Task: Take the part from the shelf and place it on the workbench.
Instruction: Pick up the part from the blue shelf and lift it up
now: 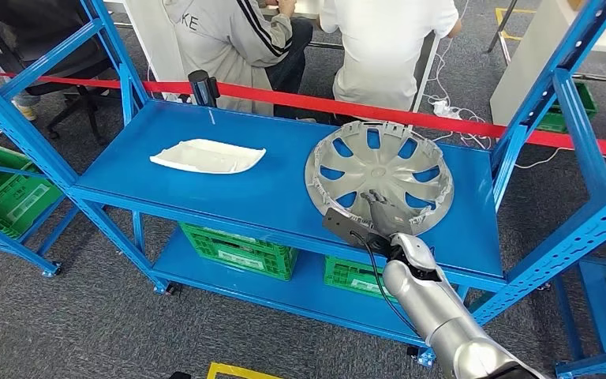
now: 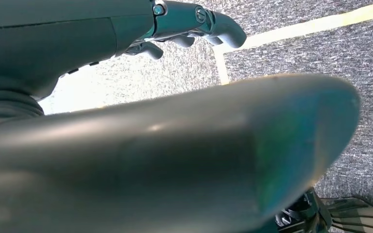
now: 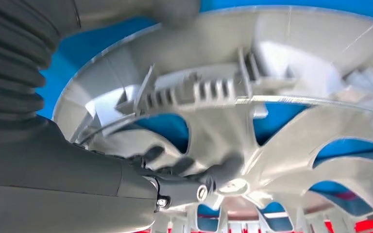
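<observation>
Two parts lie on the blue shelf [image 1: 284,193]: a white panel [image 1: 207,155] far left, a silver wheel cover [image 1: 379,178] right. The right hand [image 1: 380,212] reaches over its near rim, fingers [image 3: 189,167] spread, not yet clamped. Next comes closing, then lifting.

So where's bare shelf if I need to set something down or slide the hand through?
Bare blue shelf lies between the white panel and the hubcap, plus the front-left strip below the panel. The right end is crowded: the hubcap fills it, with the right hand on its near side.
</observation>
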Tool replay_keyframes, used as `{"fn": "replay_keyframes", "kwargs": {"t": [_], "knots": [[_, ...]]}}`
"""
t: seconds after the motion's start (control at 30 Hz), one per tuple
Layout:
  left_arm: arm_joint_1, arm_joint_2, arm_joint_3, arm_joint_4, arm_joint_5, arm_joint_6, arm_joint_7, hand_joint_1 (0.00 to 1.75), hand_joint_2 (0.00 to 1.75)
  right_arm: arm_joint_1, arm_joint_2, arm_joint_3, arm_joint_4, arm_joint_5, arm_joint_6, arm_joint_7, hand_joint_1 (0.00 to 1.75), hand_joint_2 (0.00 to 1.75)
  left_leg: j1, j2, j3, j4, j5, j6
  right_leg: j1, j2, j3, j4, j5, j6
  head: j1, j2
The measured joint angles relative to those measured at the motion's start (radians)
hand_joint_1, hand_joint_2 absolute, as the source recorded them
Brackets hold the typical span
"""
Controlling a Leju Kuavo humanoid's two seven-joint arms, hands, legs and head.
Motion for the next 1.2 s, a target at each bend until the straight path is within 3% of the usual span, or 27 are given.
{"fn": "replay_keyframes", "kwargs": {"t": [1.2], "knots": [[0.001,-0.001,0.001,0.0,-0.008,0.0,-0.008,0.0,0.0,0.009,-0.002,-0.003,0.0,-0.045,-0.044,-0.021,1.75,1.75,-0.001,0.0,0.0,0.0,-0.002,0.004,0.001,0.0,0.002,-0.003,0.0,0.001,0.0,0.0]]}}
